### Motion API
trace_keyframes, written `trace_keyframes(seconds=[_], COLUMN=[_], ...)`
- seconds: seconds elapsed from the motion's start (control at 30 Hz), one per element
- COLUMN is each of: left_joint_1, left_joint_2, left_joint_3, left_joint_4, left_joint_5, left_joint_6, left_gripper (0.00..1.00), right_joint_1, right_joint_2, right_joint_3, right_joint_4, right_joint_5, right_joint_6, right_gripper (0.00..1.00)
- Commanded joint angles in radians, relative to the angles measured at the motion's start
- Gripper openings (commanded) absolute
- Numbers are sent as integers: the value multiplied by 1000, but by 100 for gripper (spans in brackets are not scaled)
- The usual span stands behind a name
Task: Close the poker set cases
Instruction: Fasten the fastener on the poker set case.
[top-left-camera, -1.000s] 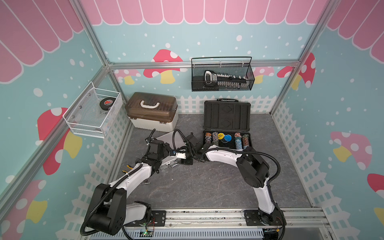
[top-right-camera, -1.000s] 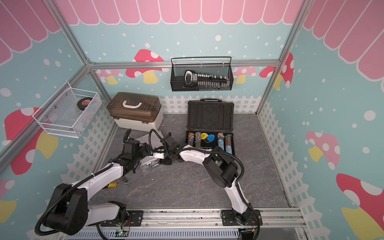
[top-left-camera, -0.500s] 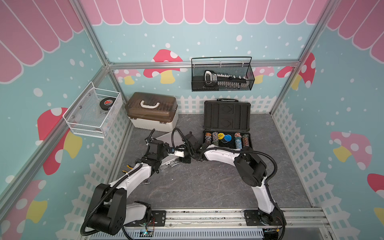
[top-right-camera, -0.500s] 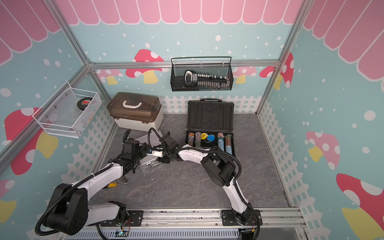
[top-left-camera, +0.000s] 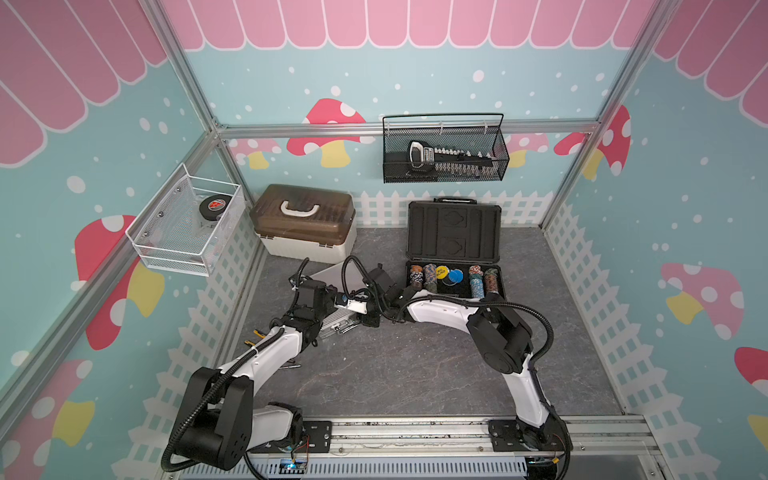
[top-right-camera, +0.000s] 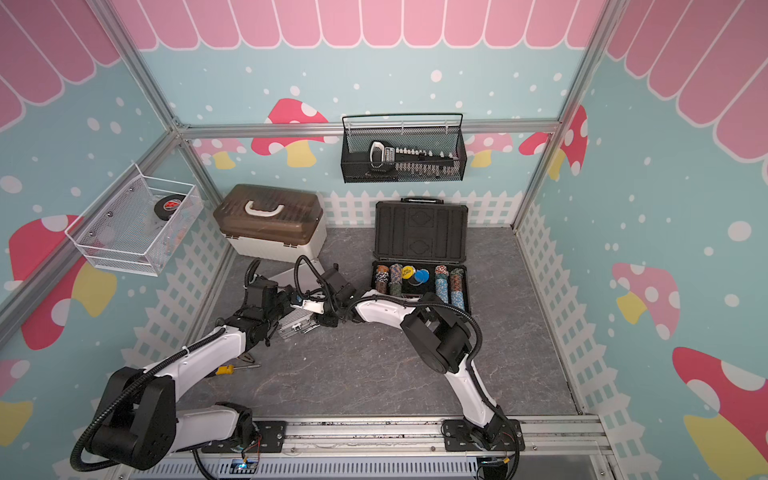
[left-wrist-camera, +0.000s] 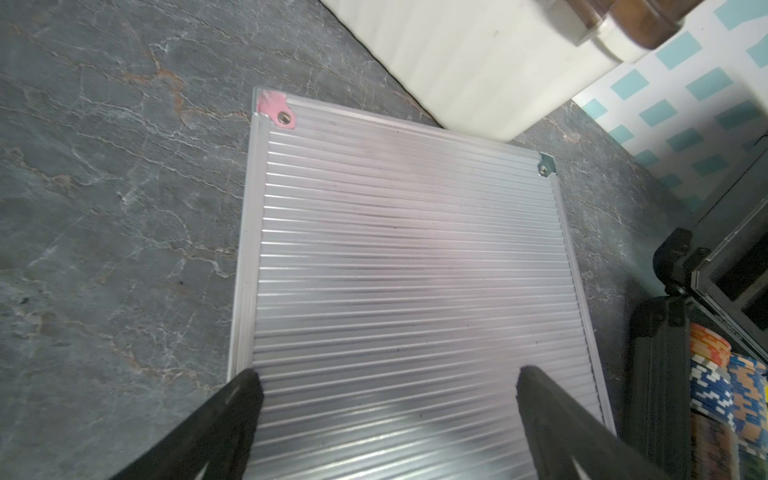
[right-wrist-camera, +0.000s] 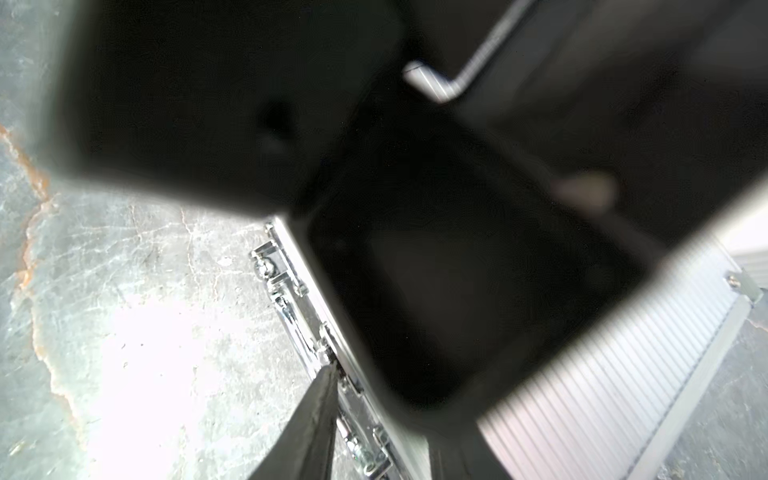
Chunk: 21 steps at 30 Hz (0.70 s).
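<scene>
The small silver ribbed poker case (top-left-camera: 340, 323) (top-right-camera: 297, 325) lies on the floor at centre left with its lid down. My left gripper (left-wrist-camera: 388, 378) (top-left-camera: 331, 300) is open, both fingers spread over the ribbed lid (left-wrist-camera: 407, 257). My right gripper (right-wrist-camera: 386, 409) (top-left-camera: 369, 319) straddles the case's front edge. One of its fingertips (right-wrist-camera: 328, 374) touches a chrome latch (right-wrist-camera: 286, 291); the second is blurred over the lid. The larger dark-grey poker case (top-left-camera: 453, 232) (top-right-camera: 419, 232) stands open at the back, chips (top-left-camera: 453, 278) showing in its base.
A white box with a brown lid (top-left-camera: 305, 224) stands just behind the silver case. A black wire basket (top-left-camera: 444, 153) hangs on the back wall, a white mesh basket (top-left-camera: 187, 224) on the left wall. A yellow-handled tool (top-right-camera: 226, 369) lies under my left arm.
My right arm has shifted slightly left, onto the front edge of the silver case. The left arm and both cases have stayed where they were.
</scene>
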Motion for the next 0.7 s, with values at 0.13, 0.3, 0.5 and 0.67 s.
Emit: trace_keyframes(seconds=[0.13, 0.3, 0.5, 0.67], left_joint_1=[10, 12, -1, -55], left_joint_2=[-5, -26, -87, -91], left_joint_3=[-36, -7, 70, 155], left_joint_4=[-34, -86, -176, -219], left_joint_5=[23, 6, -31, -39], left_joint_6=[-5, 14, 75, 107], left_gripper=[97, 98, 99, 99], right_joint_1=[-2, -22, -98, -149], right_joint_2=[20, -58, -202, -298], right_joint_3=[17, 0, -90, -119], right_joint_4=[44, 138, 249, 168], right_joint_5=[99, 186, 209, 355], right_joint_6=[93, 171, 323, 408], right_gripper=[42, 50, 62, 65])
